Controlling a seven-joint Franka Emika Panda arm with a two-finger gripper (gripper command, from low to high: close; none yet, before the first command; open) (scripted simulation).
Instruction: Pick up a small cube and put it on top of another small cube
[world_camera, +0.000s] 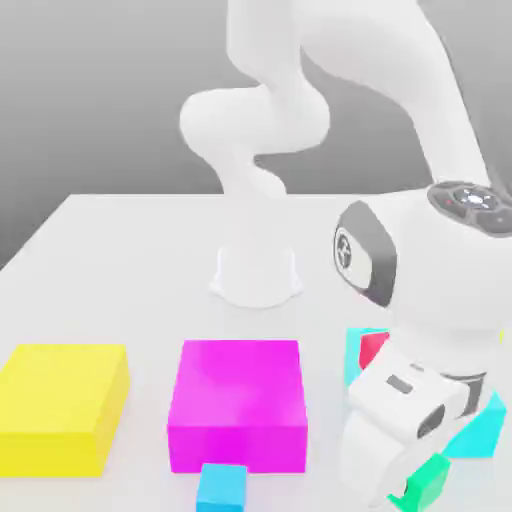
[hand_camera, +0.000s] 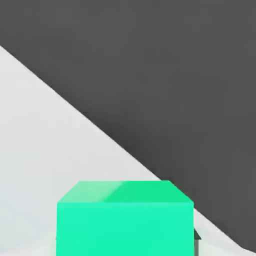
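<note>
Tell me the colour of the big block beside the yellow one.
Magenta; the big block shows best in the exterior view.

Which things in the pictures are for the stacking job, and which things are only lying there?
For the job:
- green small cube
- hand, over that cube

Just lying about:
- yellow block
- magenta block
- blue small cube, though it could perhaps be the cube to stack on
- red thing

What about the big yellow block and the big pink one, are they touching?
Apart: the exterior view shows white table all the way between the yellow block and the pink block.
</note>
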